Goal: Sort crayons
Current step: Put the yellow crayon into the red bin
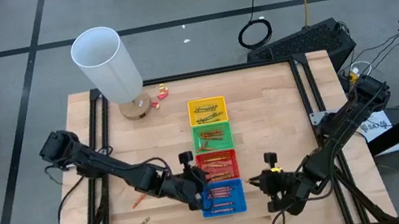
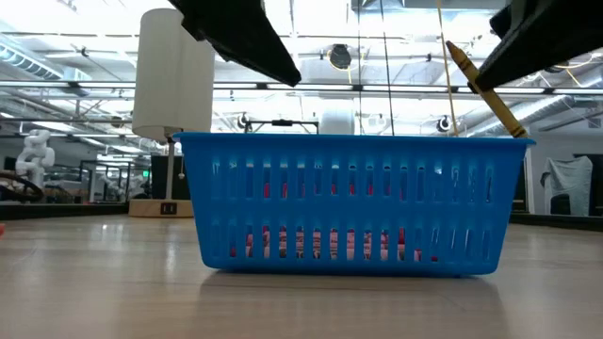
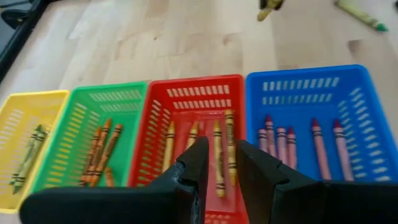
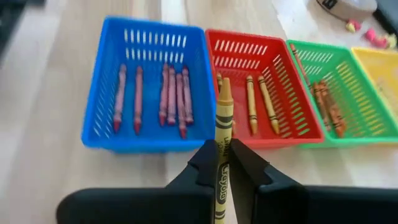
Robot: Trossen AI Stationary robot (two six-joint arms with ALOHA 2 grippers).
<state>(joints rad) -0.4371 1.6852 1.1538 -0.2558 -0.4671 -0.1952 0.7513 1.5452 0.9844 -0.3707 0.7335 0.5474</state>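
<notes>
My right pincer [image 4: 222,163], frame bottom centre, is clamping a yellow crayon [image 4: 222,130]; releasing early risks missing the red tray [image 4: 283,138].

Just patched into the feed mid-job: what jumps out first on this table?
A row of four trays, yellow, green, red and blue, runs down the table's middle, each holding crayons. The right gripper, beside the blue tray, is shut on a yellow crayon. The left gripper hovers empty over the red tray, and a tall white cylinder stands at the far left corner.
</notes>
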